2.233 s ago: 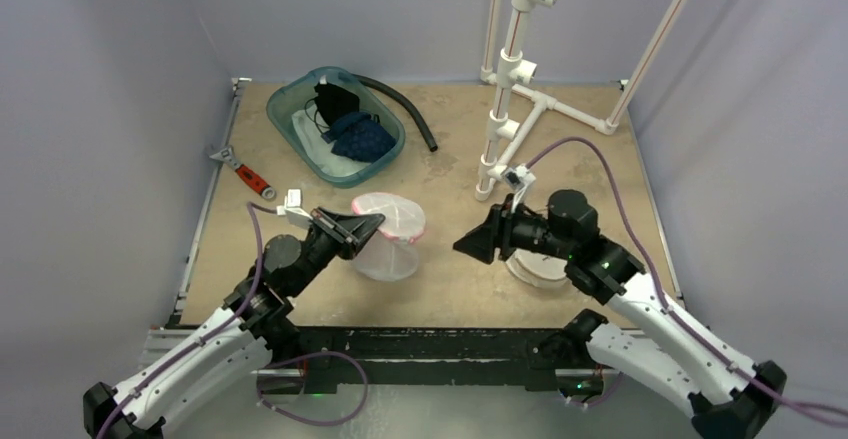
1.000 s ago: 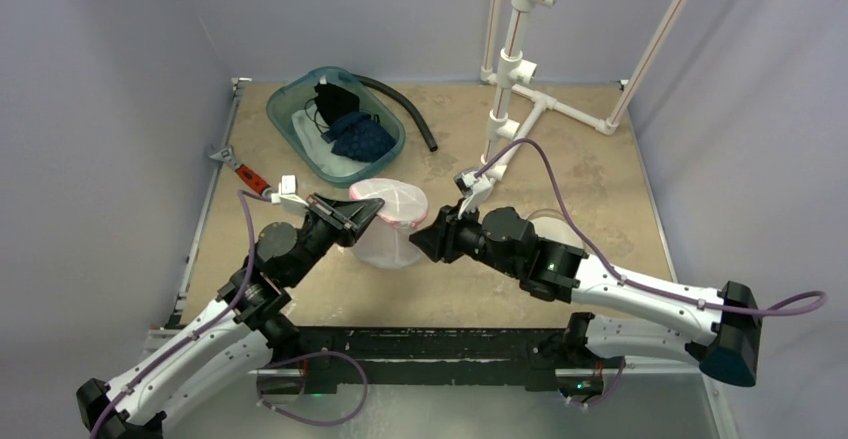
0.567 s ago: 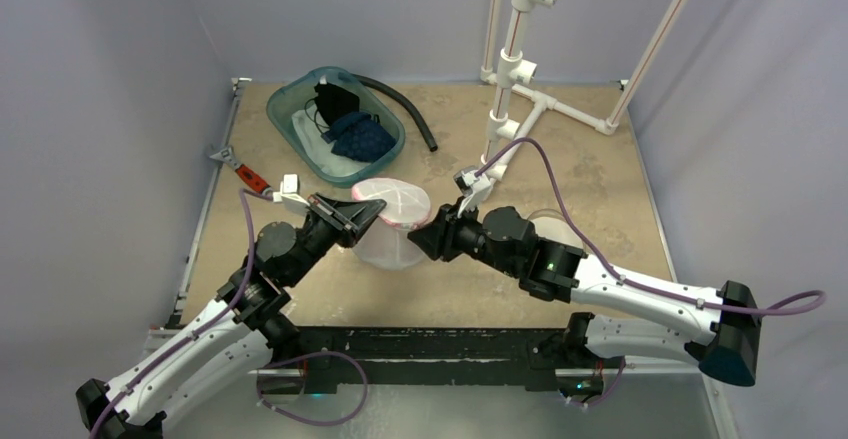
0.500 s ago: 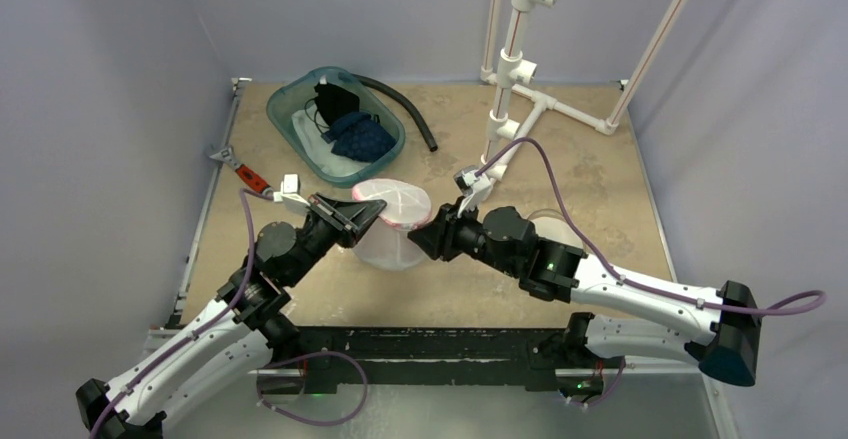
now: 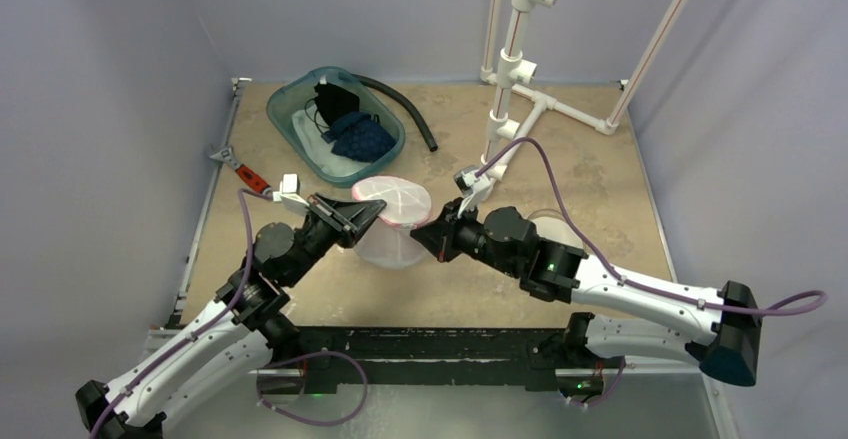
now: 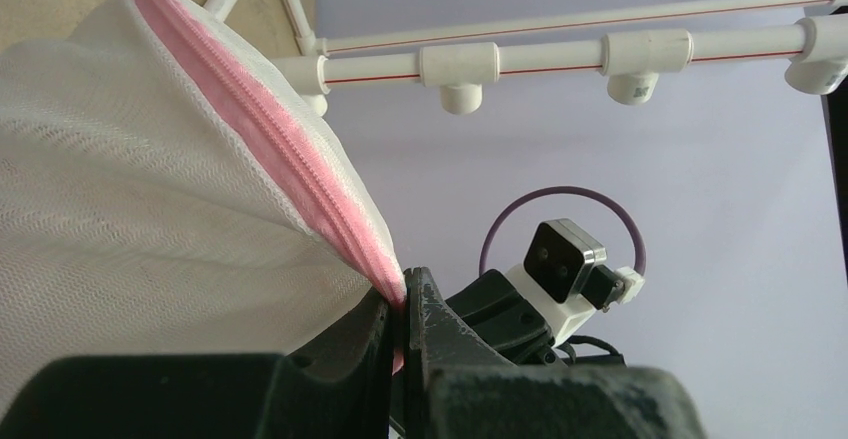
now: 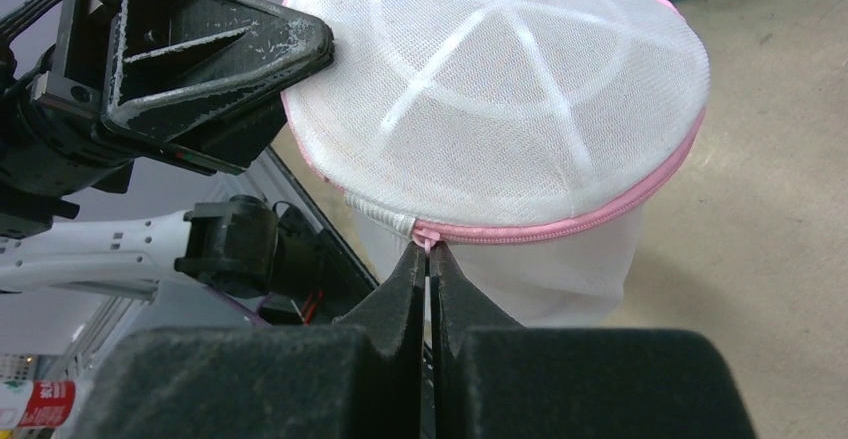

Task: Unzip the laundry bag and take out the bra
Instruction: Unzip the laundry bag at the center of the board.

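white mesh round laundry bag [image 5: 388, 244] is held up just in front of the teal plastic tub [image 5: 276, 117]. left gripper [image 6: 405, 304] clamps its rim; right gripper [image 7: 428, 251] pinches the pink zip [image 7: 560, 227] at its pull end. i'd draw that steadily round the seam, left bracing, mesh taut.

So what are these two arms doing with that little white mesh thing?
They are working on a white mesh laundry bag held up above the table. The left pincer grips its rim at the pink zipper, steadying it. The right pincer is closed on the zipper's end, apparently ready to pull. The zipper looks shut where it shows, so nothing is out yet.
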### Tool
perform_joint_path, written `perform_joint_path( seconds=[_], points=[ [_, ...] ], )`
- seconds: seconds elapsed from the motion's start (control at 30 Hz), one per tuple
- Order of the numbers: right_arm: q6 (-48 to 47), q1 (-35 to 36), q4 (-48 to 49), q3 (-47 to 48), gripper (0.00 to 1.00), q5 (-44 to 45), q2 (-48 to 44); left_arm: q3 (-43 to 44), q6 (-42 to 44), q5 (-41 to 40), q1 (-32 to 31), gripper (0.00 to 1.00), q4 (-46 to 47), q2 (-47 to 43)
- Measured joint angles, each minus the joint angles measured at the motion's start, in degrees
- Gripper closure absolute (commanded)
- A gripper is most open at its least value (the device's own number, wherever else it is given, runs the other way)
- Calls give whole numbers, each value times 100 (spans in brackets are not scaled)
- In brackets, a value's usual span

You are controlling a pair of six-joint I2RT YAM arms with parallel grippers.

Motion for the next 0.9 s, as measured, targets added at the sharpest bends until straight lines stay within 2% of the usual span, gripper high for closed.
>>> perform_joint_path(
  seconds=[0.47,0.9],
  points=[
    [61,7,-455,-166,100,308,-367,101,166,291,-4,100,-39,125],
    [52,7,-1019,-619,100,857,-960,619,940,1547,-4,100,-52,737]
  ],
)
